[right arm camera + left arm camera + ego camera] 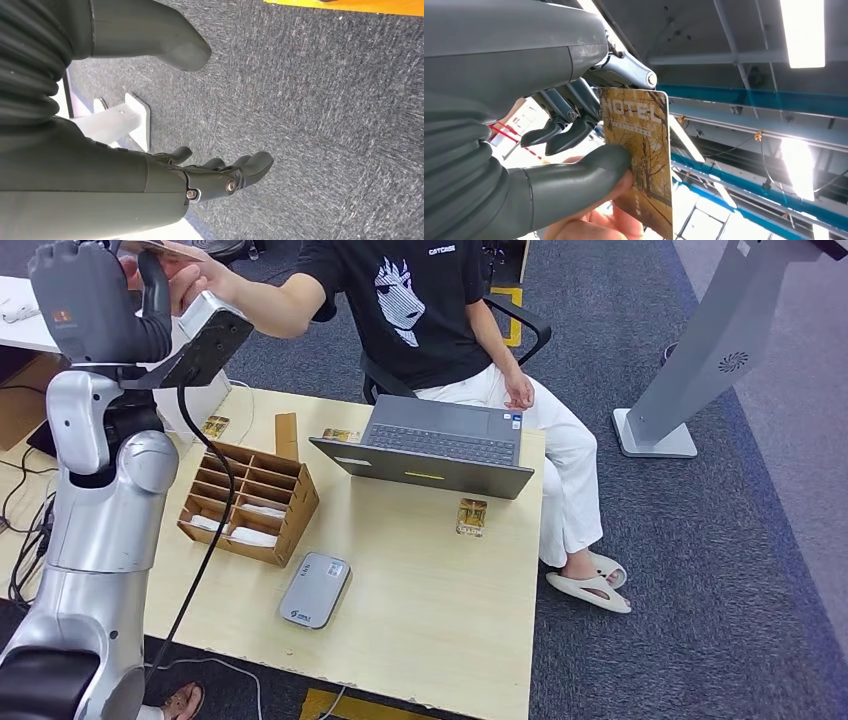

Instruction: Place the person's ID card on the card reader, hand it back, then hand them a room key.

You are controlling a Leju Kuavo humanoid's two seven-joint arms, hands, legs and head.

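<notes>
1. One person (440, 310) sits across from your raised left hand (95, 300), fingers touching the same card.
2. Your left hand pinches the room key (639, 150) between thumb and fingers, the person's hand (599, 220) just beside your thumb.
3. Your right hand (200, 175) hangs empty, fingers apart, over carpet.
</notes>
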